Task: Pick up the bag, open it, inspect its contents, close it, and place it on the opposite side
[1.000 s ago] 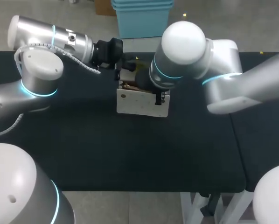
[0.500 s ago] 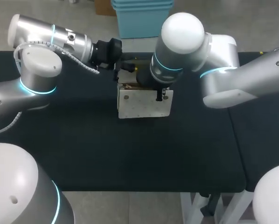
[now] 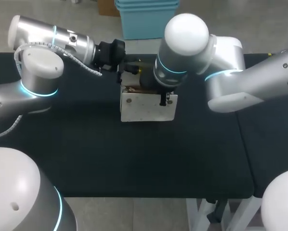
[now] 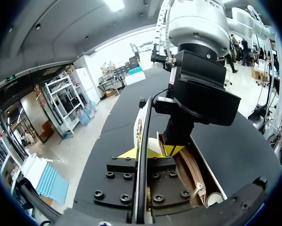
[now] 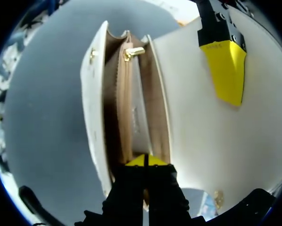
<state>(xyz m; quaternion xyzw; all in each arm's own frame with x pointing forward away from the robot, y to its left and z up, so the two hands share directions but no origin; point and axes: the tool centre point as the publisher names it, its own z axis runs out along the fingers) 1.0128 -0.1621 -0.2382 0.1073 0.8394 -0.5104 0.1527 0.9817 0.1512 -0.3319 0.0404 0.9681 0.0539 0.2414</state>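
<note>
The left claw (image 4: 142,154) is clenched on the cream flap (image 5: 193,132) of the bag (image 3: 144,107); the right claw (image 5: 145,161) pinches the tan lining (image 5: 159,113) at its mouth. The bag is open, resting on the black worktop (image 3: 134,159), with a gold zip pull (image 5: 133,52) inside

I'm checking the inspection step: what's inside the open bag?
The bag gapes open: tan lining, a middle zipped pocket with a gold pull. No loose items show, but the pocket's inside is shut away and the right gripper covers one end.
</note>
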